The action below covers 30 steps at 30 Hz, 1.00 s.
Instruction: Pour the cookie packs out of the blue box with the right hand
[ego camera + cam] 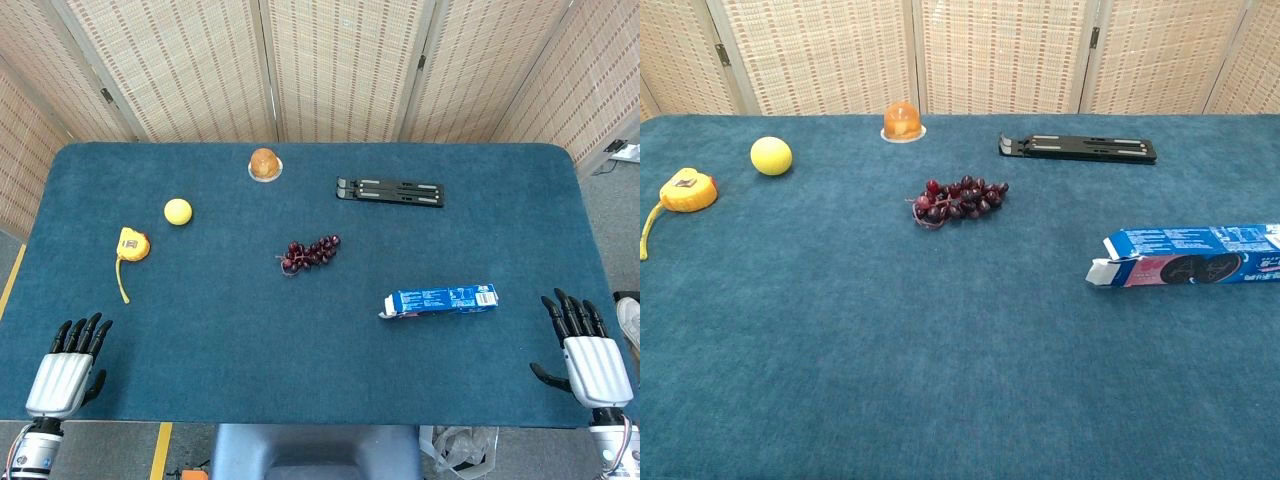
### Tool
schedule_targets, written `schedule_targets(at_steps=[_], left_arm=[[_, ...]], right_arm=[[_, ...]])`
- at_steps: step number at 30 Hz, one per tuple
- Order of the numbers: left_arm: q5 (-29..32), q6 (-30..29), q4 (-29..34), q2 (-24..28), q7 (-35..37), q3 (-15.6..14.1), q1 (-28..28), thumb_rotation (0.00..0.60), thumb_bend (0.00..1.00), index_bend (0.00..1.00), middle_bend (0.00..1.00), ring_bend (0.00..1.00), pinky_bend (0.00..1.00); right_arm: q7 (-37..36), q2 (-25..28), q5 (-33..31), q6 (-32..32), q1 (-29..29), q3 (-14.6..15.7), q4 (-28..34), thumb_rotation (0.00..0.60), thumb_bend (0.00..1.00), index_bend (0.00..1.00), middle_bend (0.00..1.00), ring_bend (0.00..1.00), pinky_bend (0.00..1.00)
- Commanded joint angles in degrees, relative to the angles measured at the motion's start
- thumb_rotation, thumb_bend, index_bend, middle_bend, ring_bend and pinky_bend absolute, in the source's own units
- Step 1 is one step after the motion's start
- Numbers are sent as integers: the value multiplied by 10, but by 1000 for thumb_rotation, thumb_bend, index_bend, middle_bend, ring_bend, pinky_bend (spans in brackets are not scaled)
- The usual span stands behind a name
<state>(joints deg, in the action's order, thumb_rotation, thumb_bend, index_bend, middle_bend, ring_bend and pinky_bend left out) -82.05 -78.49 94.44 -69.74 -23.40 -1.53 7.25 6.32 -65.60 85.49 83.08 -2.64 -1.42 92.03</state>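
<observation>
- The box (440,300) lies flat on the blue desk (300,340), right of and nearer the robot than the grapes (310,252), which serve here as the landmark.
- Its long axis runs left to right across the desk, roughly parallel to the near edge, with the right end tilted very slightly away in the head view.
- The opened end points left, toward the grapes' side; in the chest view a pale flap (1102,273) hangs open there, and the printed side with dark round cookies faces the camera.
- No cookie packs show outside the box.
- The right hand (590,350) hovers over the desk's near right corner, right of the box and apart from it, fingers (570,312) spread and pointing away from the robot, holding nothing.
- The left hand (68,365) hovers over the near left corner, far left of the grapes, fingers spread and empty.
- Neither hand appears in the chest view.
- A black stand (390,191) lies beyond the grapes to their right, its length also running left to right.
- An orange cup (264,163) stands beyond the grapes, slightly left.
- A yellow ball (178,211) sits left of the grapes, and a yellow tape measure (132,246) lies further left with its strap trailing toward the robot.
</observation>
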Motion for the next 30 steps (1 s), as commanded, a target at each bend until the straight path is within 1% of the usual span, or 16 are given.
schedule_targets(at_steps=[1,8,11,16,19,21,25,30], left_arm=[[2,1,1,0,-1,1,0,600,468,0,0,10,4],[4,-1,3,1,-4,3,0,600,468,0,0,10,4],[6,3,2,1,-2,2,1,600,468,0,0,11,4],[7,2,3,4,5,3,0,600,468,0,0,11,4],[11,7,2,4,6,5,2,600,468,0,0,11,4],[15,11,0,2,0,6,4,600,468,0,0,11,4],[28,17,-1,-5,-16,8,6,600,468,0,0,11,4],[37,22,-1,-7,-22,10,9,600,468,0,0,11,4]], right_arm=[[-1,0,0,-1,-1,0,0,600,218,0,0,0,0],[0,2,-1,-7,-4,0,-1,600,218,0,0,0,0],[-8,3,8,-10,-7,3,-3,600,218,0,0,0,0],[-46,16,47,-34,-31,13,-36,600,218,0,0,0,0],[-47,27,57,-39,-43,8,-57,600,218,4,2,13,0],[-49,31,58,-41,-50,4,-70,600,218,44,26,48,0],[-72,37,54,-68,-73,-3,-98,600,218,109,74,91,19],[-119,21,61,-101,-105,-6,-144,600,218,215,151,150,58]])
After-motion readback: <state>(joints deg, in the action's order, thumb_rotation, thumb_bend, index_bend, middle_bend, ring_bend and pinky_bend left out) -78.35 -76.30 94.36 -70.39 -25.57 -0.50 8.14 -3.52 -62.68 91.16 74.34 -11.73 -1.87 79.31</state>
